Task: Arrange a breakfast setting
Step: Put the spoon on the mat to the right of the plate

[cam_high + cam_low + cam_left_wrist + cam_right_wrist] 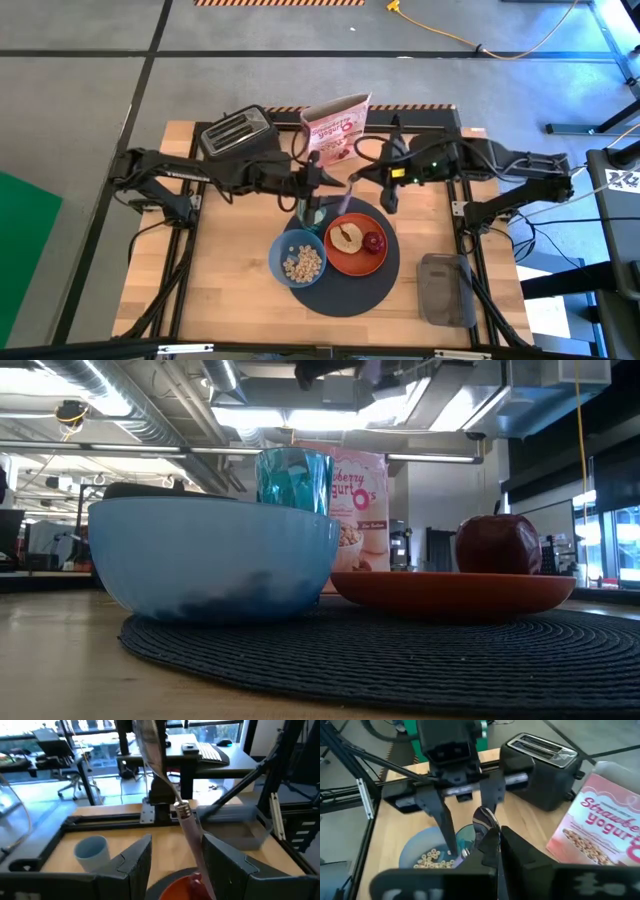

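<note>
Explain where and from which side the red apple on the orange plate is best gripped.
Grip the small red apple across its widest middle, coming straight down from above. It sits upright on the orange plate with the toast slice close beside it, so a sideways approach looks crowded and the raised rim blocks low fingers. The left hand is open; the right hand holds the spoon.

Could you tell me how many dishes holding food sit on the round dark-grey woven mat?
2: the round blue bowl of cereal rings at the mat's left, and the round orange plate with toast and an apple at its right. None appears hidden.
</note>
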